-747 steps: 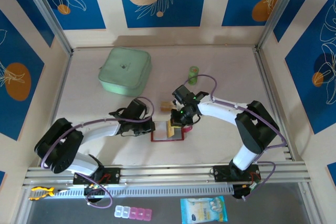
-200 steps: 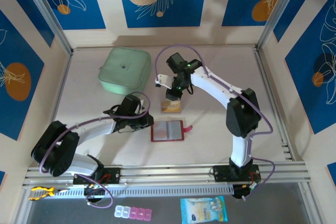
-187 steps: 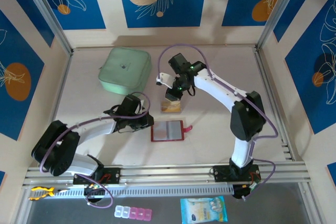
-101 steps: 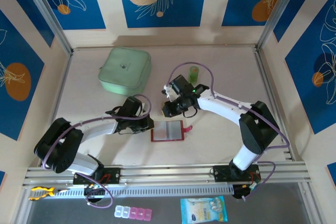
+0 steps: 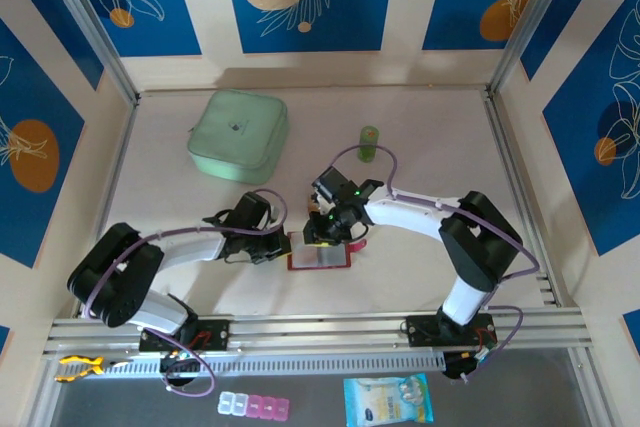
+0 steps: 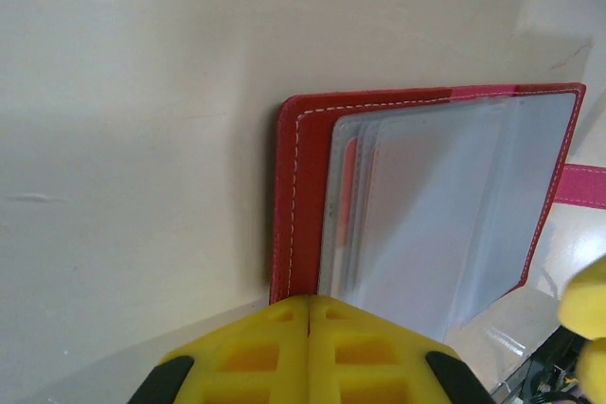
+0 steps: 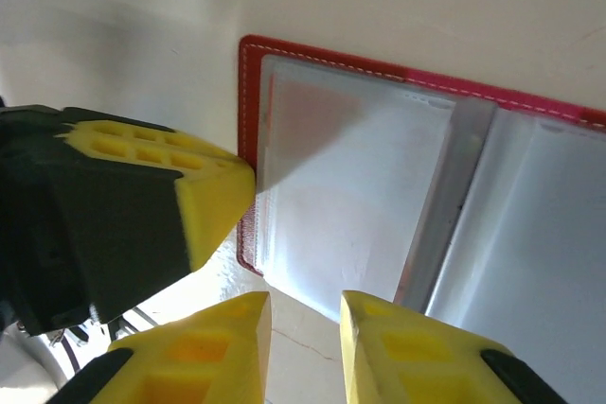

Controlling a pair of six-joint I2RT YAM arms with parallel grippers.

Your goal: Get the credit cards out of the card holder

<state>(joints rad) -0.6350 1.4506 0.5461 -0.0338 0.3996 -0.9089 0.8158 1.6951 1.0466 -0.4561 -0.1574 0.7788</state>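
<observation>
The red card holder [image 5: 325, 259] lies open and flat, its grey clear pockets up. In the left wrist view an orange-red card edge [image 6: 348, 198] shows inside the pockets next to the red cover [image 6: 289, 196]. My left gripper [image 5: 287, 244] is shut, and its joined tips [image 6: 310, 302] rest against the holder's left edge. My right gripper [image 5: 322, 235] hovers open over the holder's far edge; its narrow gap [image 7: 305, 314] sits just short of the clear pocket [image 7: 350, 196] with nothing in it. The tan cards set down behind the holder are hidden under the right arm.
The pale-green pouch [image 5: 238, 135] lies at the back left and a small green bottle [image 5: 369, 142] stands behind the right arm. The holder's pink tab [image 5: 357, 244] sticks out to its right. The left finger [image 7: 142, 205] sits close beside the right gripper.
The right gripper has come from the card pile at the back down to the holder's far edge. The left gripper has barely moved, up against the holder's left edge.
</observation>
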